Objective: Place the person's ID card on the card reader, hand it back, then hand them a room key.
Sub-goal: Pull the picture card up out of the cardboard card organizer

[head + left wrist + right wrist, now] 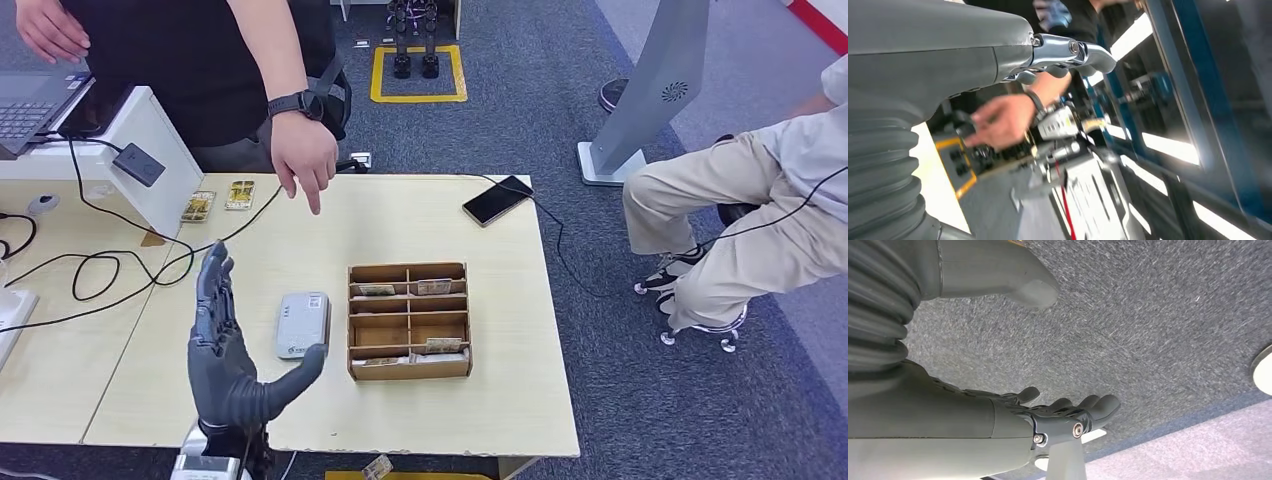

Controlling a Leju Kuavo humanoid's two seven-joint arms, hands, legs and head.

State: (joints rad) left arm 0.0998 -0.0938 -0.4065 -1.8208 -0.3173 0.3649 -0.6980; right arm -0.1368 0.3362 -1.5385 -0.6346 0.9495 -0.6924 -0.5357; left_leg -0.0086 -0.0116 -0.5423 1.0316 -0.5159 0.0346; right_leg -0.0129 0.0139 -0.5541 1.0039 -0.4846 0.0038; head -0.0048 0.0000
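Now keep your left hand (228,350) spread and empty, palm moving above the table (500,400) beside the reader (302,324), until the person's hand (305,160) brings the card.

A robot lab staged as a reception desk: grey carpet (560,120) with a yellow-taped floor square (418,75), a pale table (400,225) carrying a card reader (302,324), a card box (409,320), a laptop (35,105) and loose cables (100,270).
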